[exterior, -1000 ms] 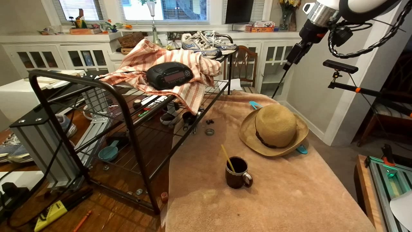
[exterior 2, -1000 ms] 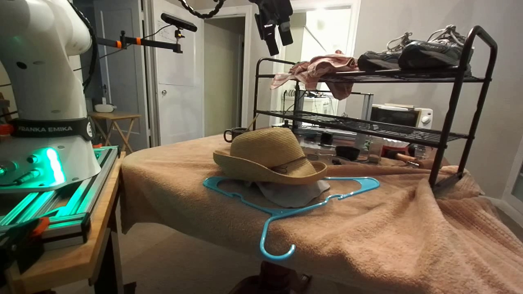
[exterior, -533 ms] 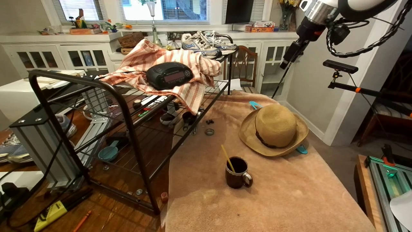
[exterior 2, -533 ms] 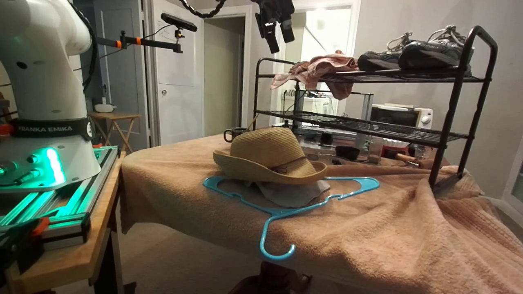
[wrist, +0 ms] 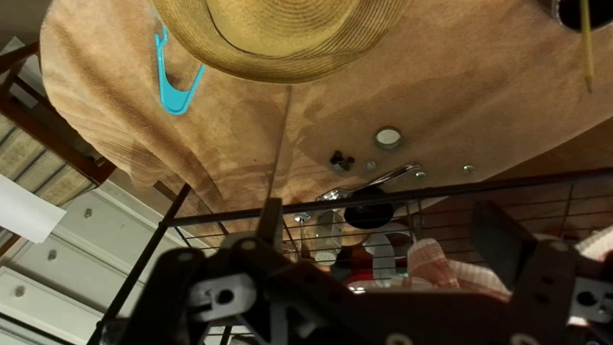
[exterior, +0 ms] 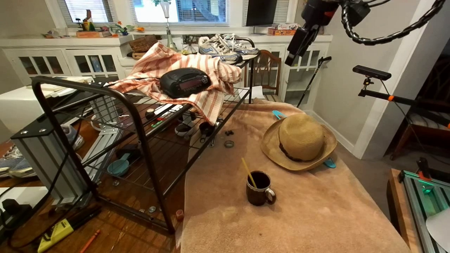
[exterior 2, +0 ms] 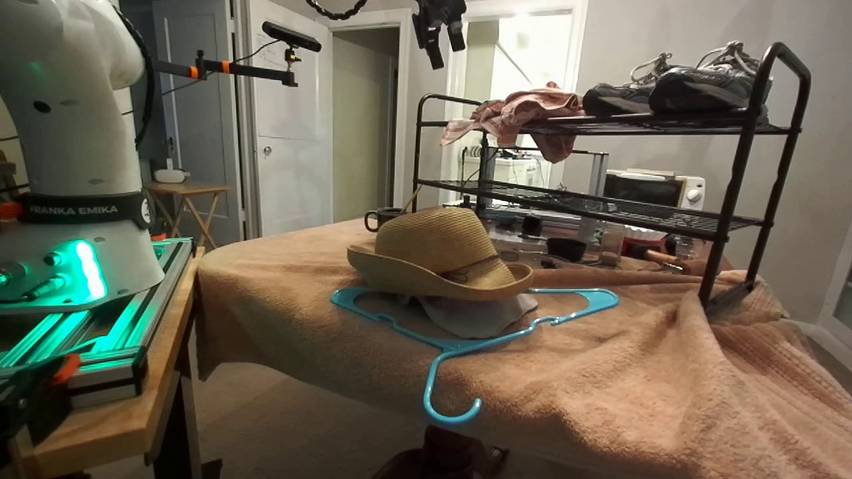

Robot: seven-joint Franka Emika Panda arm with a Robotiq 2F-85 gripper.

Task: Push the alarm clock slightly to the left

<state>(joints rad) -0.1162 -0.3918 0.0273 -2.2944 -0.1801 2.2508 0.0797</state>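
1. Blk rounded plastic alarm clock (exterior: 185, 82), dk reddish display in front. Loc.: upright on red-and-white striped cloth (exterior: 154, 66), top shelf of dk metal wire rack (exterior: 72, 84).

2. Blk two-finger gripper (wrist: 383, 215), 1 ea. Cond.: fingers spread wide apart. Loc.: in an exterior view, high up, slanting down, image right of clock & well apart from it.

3. White jointed robot arm (exterior 2: 80, 133), 1 ea., green light lit at base.

4. White-and-blue lace-up sneakers (exterior: 225, 49), 1 pr. Loc.: same shelf, nr cloth.

5. Tan woven straw hat (exterior: 300, 140), dk band. Loc.: on peach fuzzy blanket (exterior: 299, 218), over part of turquoise plastic hanger (exterior 2: 459, 346); pale grey fabric piece (exterior 2: 476, 318) shows under brim.

6. Dk brown glazed mug (exterior: 258, 196), upright on blanket, handle to image right in an exterior view. Yellow pencil (exterior: 248, 172) inside, leaning on rim.

7. Small round silver-rimmed disc (wrist: 388, 137), flat on blanket, nr rack.

8. Clear cylindrical container (wrist: 328, 235), wrist view, seen thru shelf wires; prob. a shaker, partly hidden.
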